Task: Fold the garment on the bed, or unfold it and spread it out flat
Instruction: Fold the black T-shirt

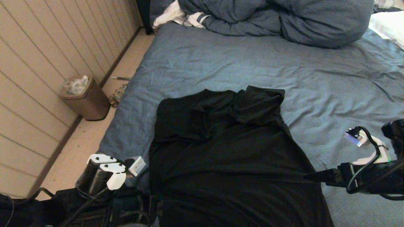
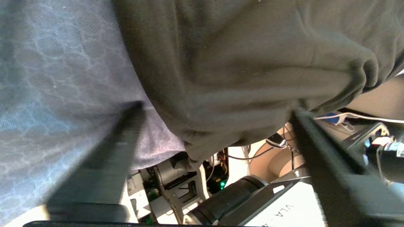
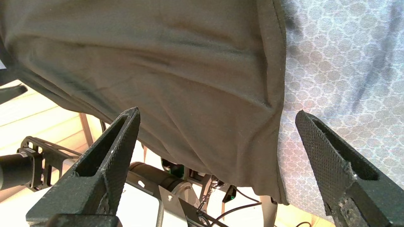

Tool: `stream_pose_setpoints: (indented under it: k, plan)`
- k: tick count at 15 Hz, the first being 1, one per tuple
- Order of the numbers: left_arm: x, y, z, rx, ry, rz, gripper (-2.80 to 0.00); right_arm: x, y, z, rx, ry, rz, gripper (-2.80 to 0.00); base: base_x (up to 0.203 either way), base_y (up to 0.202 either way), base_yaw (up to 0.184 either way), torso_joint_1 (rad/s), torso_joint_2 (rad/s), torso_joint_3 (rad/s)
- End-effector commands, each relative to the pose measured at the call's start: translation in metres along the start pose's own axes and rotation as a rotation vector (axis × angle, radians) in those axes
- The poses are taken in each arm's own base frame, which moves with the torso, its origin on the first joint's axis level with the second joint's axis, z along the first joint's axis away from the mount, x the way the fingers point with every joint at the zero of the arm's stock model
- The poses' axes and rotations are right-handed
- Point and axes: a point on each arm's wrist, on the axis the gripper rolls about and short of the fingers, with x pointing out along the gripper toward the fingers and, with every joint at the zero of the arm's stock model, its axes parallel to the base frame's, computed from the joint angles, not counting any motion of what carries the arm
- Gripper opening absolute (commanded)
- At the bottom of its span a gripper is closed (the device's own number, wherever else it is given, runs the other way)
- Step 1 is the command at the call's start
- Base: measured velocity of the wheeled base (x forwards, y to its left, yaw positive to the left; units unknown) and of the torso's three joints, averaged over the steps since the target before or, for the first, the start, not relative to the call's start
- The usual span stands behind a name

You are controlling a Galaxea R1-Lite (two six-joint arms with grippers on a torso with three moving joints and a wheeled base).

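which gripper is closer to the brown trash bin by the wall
Left. The left gripper is at the shirt's near-left corner, on the bin's side of the bed; the right gripper is at the shirt's opposite edge.

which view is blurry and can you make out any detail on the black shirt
Left wrist view: both fingers are smeared by blur, their edges soft. Right wrist view: fingers sharp, mesh texture clear. Head view: the garment reads as near-flat black, only faint folds showing.

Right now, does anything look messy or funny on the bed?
Yes. The black T-shirt is not flat: its far end is bunched into a crumpled lump, and its near edge hangs off the bed.
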Motion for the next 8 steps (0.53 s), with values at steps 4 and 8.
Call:
stream_pose_setpoints:
  k: [4, 8]
  plan:
    - [-0.002, -0.002, 0.001, 0.001, -0.011, -0.011, -2.8, 0.001, -0.001, -0.001, 0.006, 0.006, 0.002, 0.0, 0.0, 0.0, 0.0, 0.0, 0.0, 0.0]
    - [-0.009, -0.007, 0.006, 0.01, -0.046, -0.031, -2.8, 0.001, -0.001, -0.002, 0.007, 0.011, 0.003, 0.0, 0.0, 0.0, 0.0, 0.0, 0.0, 0.0]
